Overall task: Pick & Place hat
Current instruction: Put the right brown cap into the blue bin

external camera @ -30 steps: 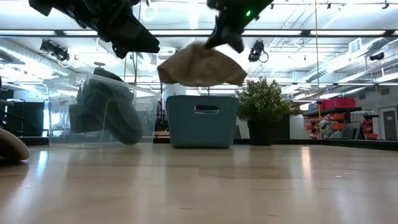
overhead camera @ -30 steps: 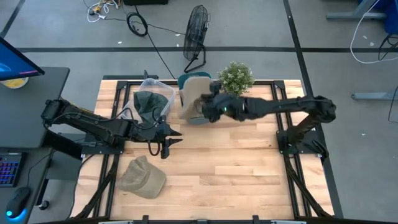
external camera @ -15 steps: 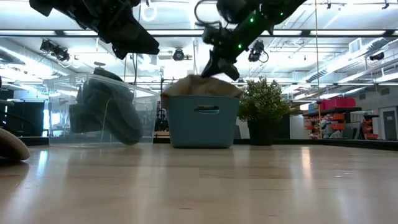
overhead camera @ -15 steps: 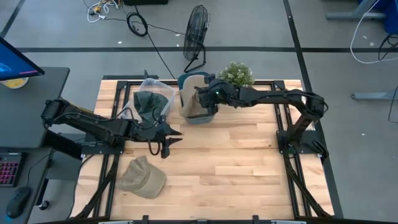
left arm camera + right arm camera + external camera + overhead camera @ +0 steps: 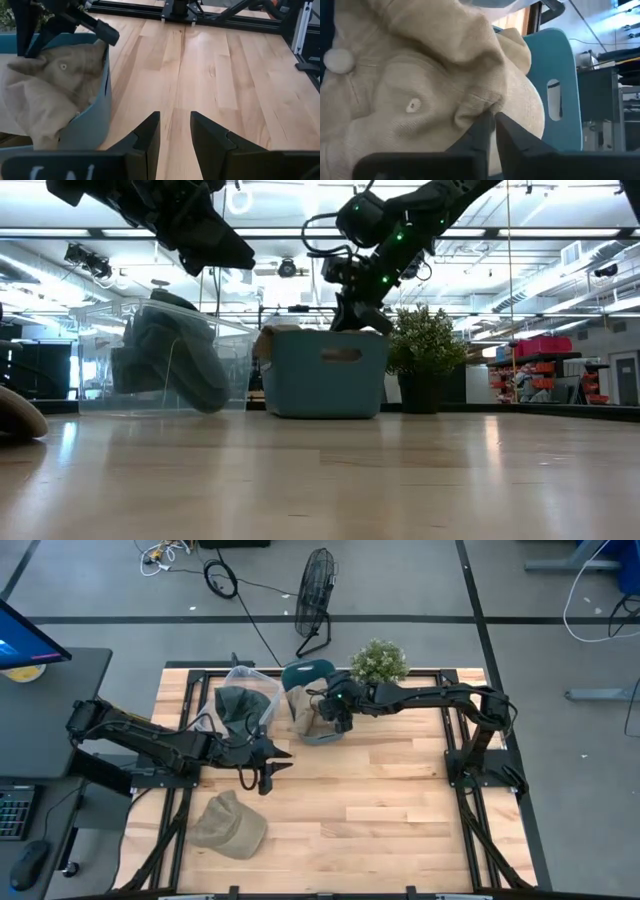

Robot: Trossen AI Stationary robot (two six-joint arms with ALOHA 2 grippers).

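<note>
Since the frame a second earlier, my right arm had carried the beige hat [image 5: 303,708] down from above the teal bin [image 5: 312,700], and the hat now lay inside it, slumped against the wall nearest the left arm. The right gripper [image 5: 493,117] reached into the bin, its fingers pinched together on a fold of the hat's fabric (the right wrist view showed the cloth bunched at the fingertips). In the low view only a corner of the hat [image 5: 265,340] showed above the bin's rim [image 5: 322,332].

My left gripper [image 5: 268,772] hung over bare wood near the table's middle, unchanged from before, its fingers apart and holding nothing. A second beige hat [image 5: 228,825] lay on the table near the front left corner. Beside the bin stood a clear container [image 5: 240,697] with dark green cloth inside, and a small potted plant [image 5: 379,663] on the bin's other side.
</note>
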